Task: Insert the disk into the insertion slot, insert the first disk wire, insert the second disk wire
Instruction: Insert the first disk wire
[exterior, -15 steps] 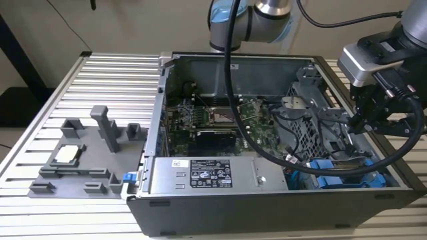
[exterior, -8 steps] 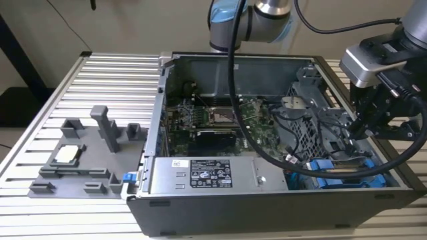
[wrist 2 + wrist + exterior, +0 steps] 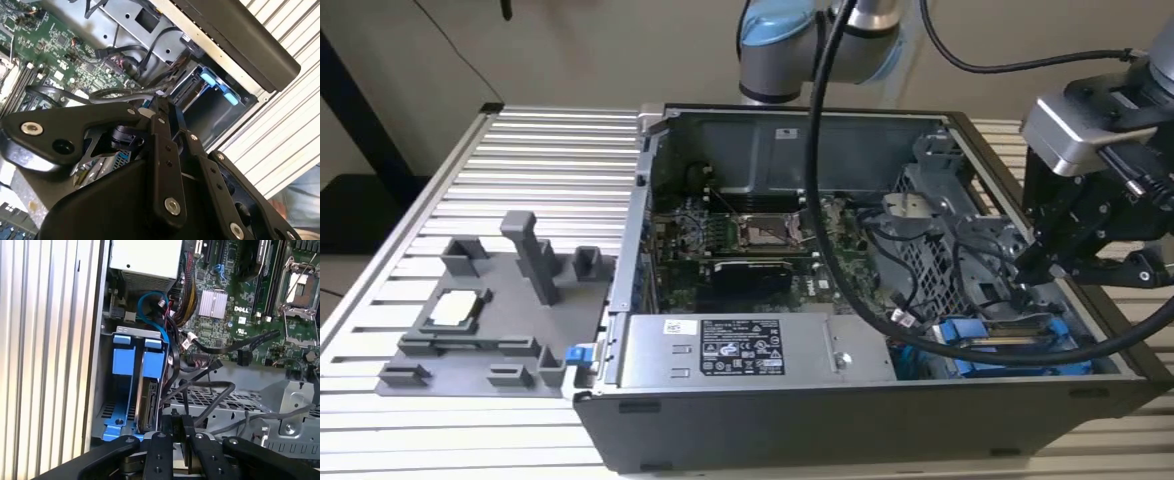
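exterior view: your end effector (image 3: pixel 1025 275) hangs inside the open computer case (image 3: pixel 854 410), just above the insertion slot (image 3: pixel 958 352). second wrist view: the end effector (image 3: pixel 156 107) is pressed together. first wrist view: the disk (image 3: pixel 146 407) sits on edge inside the insertion slot (image 3: pixel 107 415), between blue fittings.

My gripper (image 3: pixel 182 420) sits at six o'clock, fingers drawn together, with black cables (image 3: pixel 205 390) looping just past its tips. Toward eleven o'clock from it, the disk (image 3: pixel 148 407) stands edge-on inside the insertion slot (image 3: pixel 107 412), its blue carrier frame (image 3: pixel 152 367) just beside a second blue fitting (image 3: pixel 123 357). A blue cable (image 3: pixel 150 293) arcs beyond them at twelve. The motherboard (image 3: pixel 240 315) and its silver heatsink (image 3: pixel 212 304) lie toward one o'clock, and the ribbed table (image 3: pixel 45 340) is at nine.
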